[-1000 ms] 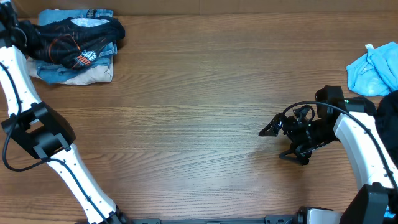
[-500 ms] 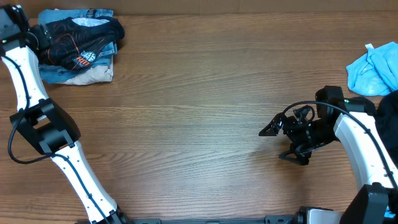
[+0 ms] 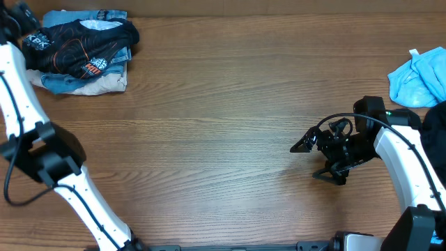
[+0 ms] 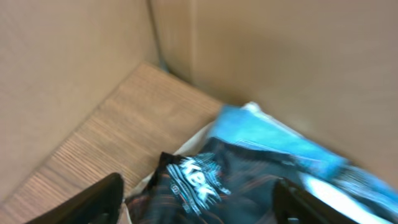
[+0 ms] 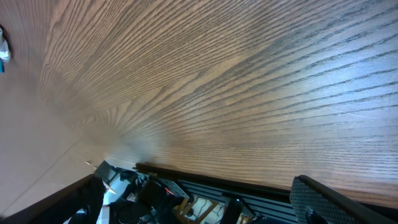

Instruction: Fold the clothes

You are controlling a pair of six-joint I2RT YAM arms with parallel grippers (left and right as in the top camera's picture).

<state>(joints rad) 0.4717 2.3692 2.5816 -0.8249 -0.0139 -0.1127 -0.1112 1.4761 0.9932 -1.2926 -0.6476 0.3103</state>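
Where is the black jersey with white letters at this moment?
In the overhead view the black jersey lies in the far left corner of the table, on top of blue denim and a beige piece.

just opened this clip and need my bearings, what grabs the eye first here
The heap of clothes in the far left corner of the table stands out first, topped by a black jersey with white lettering, with the left hand open above it. Next come a light blue cloth at the right edge and the right hand, open over the wood.
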